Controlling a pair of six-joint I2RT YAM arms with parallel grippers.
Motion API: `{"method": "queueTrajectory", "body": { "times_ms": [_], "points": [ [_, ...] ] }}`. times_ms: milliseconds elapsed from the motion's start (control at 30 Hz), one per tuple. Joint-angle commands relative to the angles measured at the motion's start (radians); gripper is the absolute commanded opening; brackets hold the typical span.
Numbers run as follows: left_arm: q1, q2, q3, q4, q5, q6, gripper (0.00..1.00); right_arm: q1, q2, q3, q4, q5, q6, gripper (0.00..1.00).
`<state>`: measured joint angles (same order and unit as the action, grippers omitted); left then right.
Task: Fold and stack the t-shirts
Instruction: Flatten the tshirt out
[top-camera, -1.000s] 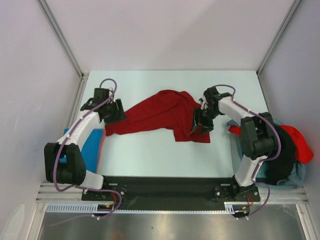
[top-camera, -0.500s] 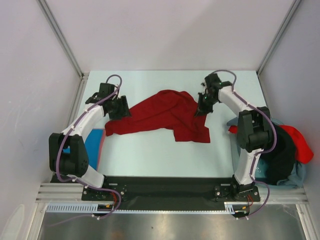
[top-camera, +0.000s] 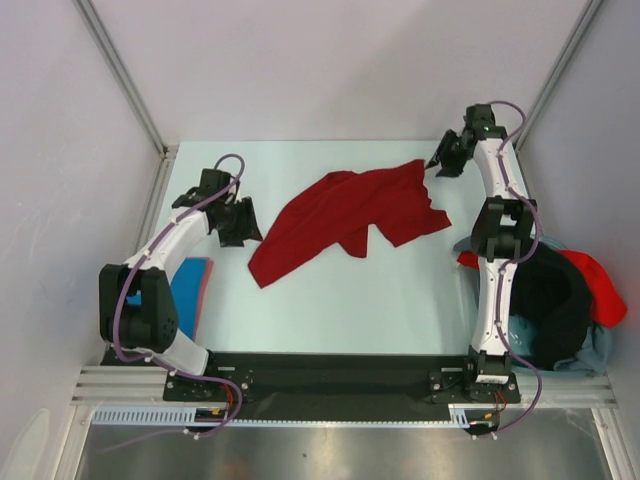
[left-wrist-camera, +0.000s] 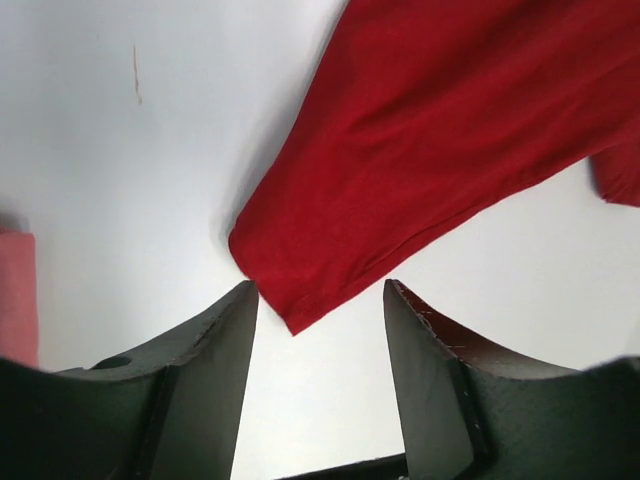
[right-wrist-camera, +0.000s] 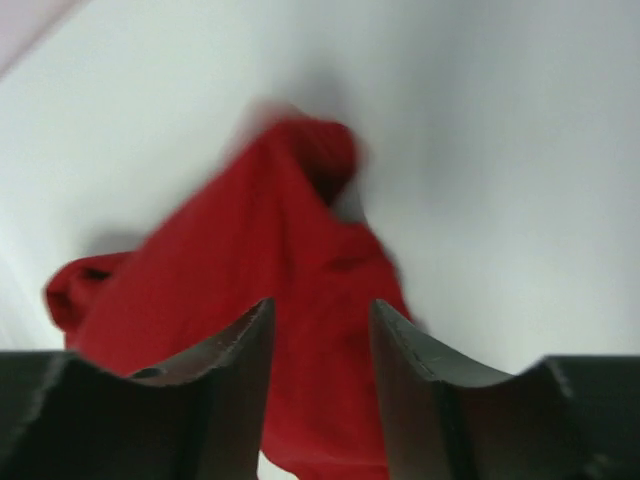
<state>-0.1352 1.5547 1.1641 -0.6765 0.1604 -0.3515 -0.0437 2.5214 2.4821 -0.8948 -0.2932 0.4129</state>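
A dark red t-shirt (top-camera: 350, 215) lies crumpled on the table, stretching from near-left to far-right. My left gripper (top-camera: 243, 226) is open and empty just left of it. In the left wrist view (left-wrist-camera: 320, 290) the shirt's corner (left-wrist-camera: 300, 300) lies on the table just beyond the fingertips, touching neither. My right gripper (top-camera: 440, 165) is open at the shirt's far right tip. In the blurred right wrist view (right-wrist-camera: 320, 305) the shirt (right-wrist-camera: 290, 290) shows between and beyond the jaws. A bright blue shirt (top-camera: 185, 285) lies at the left edge.
A pile of shirts sits at the right edge: black (top-camera: 550, 300), brighter red (top-camera: 603, 285) and pale grey-blue (top-camera: 600, 350). A reddish strip (left-wrist-camera: 15, 300) borders the blue shirt. Frame posts stand at the back corners, with walls on both sides.
The right arm swung to the far right corner, dragging the shirt that way, and now stands open at its tip. The shirt's left end slid away from the left gripper.
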Motion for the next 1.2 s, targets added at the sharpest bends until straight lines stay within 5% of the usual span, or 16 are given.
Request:
{"method": "queueTrajectory", "body": {
  "times_ms": [0,267,467,567,767,1167],
  "points": [
    [0.003,-0.054,-0.043,-0.028,0.004,-0.036,0.59,0.002,-0.166,-0.162,-0.024,-0.024,-0.029,0.51],
    [-0.052,-0.096,-0.168,0.002,0.057,-0.082,0.49,0.041,-0.438,-0.511,-0.016,0.101,-0.134,0.55],
    [-0.165,-0.117,-0.247,0.04,-0.038,-0.147,0.43,0.068,-0.565,-0.71,-0.004,0.072,-0.129,0.56],
    [-0.167,-0.133,-0.289,0.048,-0.048,-0.248,0.36,0.085,-0.641,-0.817,0.022,0.039,-0.112,0.56],
    [-0.165,-0.189,-0.423,0.143,0.024,-0.535,0.55,0.14,-0.75,-0.928,0.066,0.028,-0.095,0.56],
    [-0.101,-0.274,-0.616,0.298,-0.055,-1.102,0.5,0.199,-0.874,-1.077,0.105,0.005,-0.094,0.56]
  ]
}}
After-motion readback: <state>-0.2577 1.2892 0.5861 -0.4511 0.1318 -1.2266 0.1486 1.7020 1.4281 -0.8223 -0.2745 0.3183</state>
